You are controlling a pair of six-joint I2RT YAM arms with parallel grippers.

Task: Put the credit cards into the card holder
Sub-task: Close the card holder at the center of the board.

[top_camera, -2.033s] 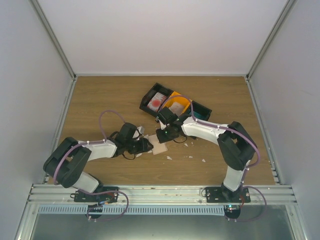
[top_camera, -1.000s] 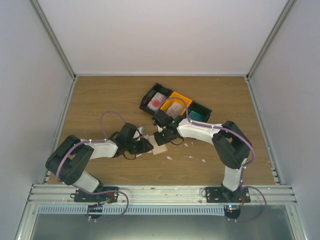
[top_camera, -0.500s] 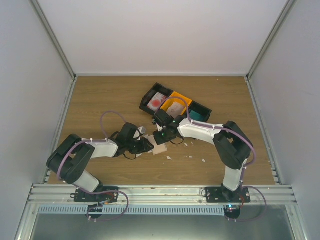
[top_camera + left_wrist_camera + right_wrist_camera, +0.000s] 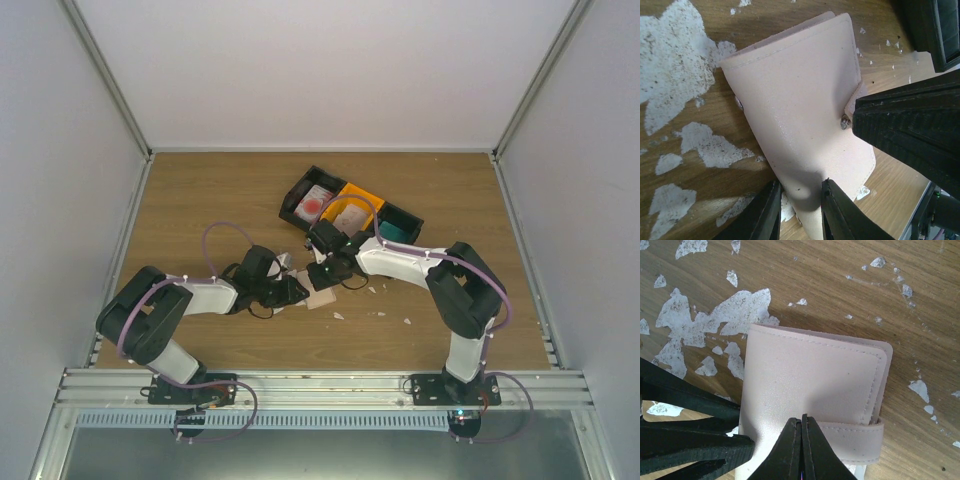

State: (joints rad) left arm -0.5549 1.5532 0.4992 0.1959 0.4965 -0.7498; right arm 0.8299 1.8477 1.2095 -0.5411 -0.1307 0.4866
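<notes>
Overhead view. At left centre, the left arm [image 4: 170,305] reaches right across the wooden tabletop [image 4: 220,190]. The left gripper [image 4: 296,289] has its jaws clamped on one edge of the card holder [image 4: 320,299], which lies at the middle of the frame, between the two grippers. The right gripper [image 4: 322,270] comes down on the holder from the upper right, and its jaws are clenched. In the upper centre sits a slanted row of three bins. The left black bin [image 4: 296,195] holds a white card with a red mark [image 4: 314,204]. The orange bin [image 4: 368,197] holds a beige card [image 4: 349,213]. The right black bin [image 4: 412,216] holds a teal card [image 4: 396,230]. White flecks [image 4: 408,321] dot the wood at lower right.

Left wrist view. The pale pink-beige holder fills the centre, folded shut. Its lower edge passes between the two fingers [image 4: 767,212] of the left gripper.

Right wrist view. The closed fingertips [image 4: 802,427] of the right gripper meet at the upper edge of the snap tab [image 4: 850,440]. Whether they pinch the tab cannot be told.
</notes>
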